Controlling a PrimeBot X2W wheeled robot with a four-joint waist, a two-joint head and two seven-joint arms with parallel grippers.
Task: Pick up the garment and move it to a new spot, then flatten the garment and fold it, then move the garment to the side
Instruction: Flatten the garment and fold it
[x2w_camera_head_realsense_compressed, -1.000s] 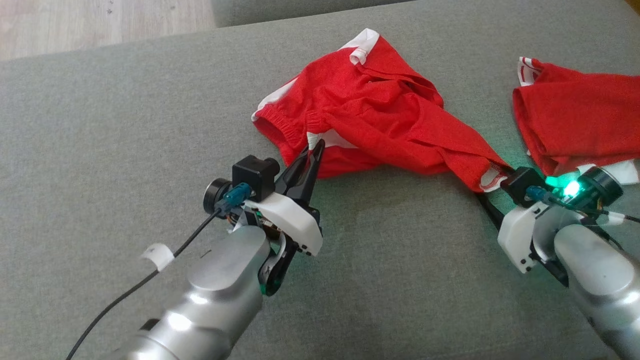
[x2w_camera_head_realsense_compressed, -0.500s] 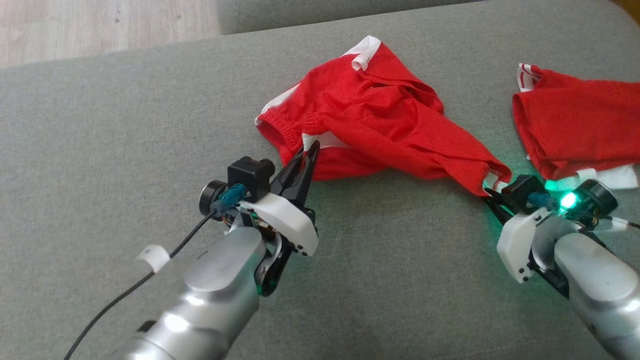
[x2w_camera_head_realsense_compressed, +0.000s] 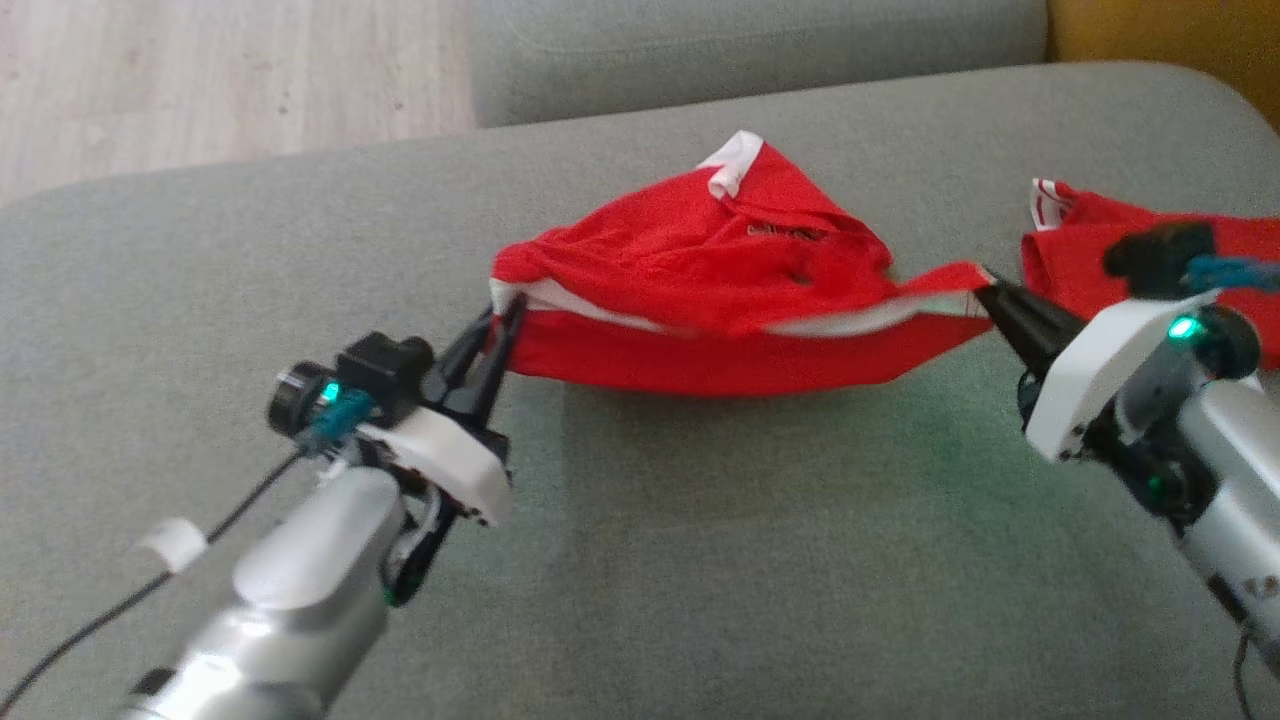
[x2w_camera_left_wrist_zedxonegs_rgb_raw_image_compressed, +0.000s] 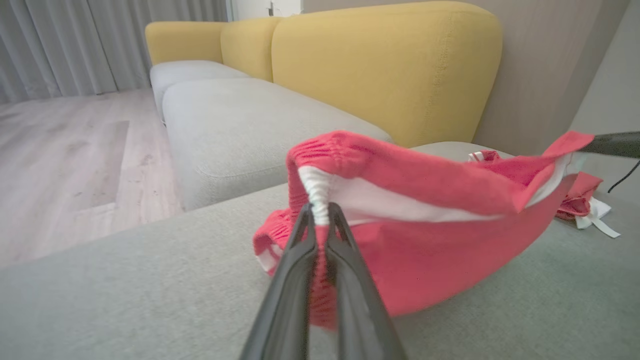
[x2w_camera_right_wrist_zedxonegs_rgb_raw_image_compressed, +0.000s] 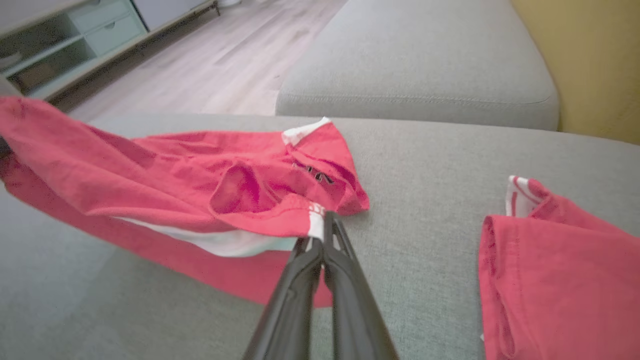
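Note:
A red garment with white trim hangs stretched between my two grippers, just above the grey sofa seat. My left gripper is shut on its left end, pinching the gathered waistband. At the other end, my right gripper is shut on the white-edged corner. The near edge of the garment sags in a curve while its far part still rests on the cushion.
A second red garment with white trim lies folded on the seat at the right, behind my right wrist. Yellow backrests rise behind the seat. Wooden floor lies beyond the cushion's far left edge.
Both grippers have risen and drawn apart, lifting the garment's near edge off the seat and pulling it taut. The head camera has tilted up.

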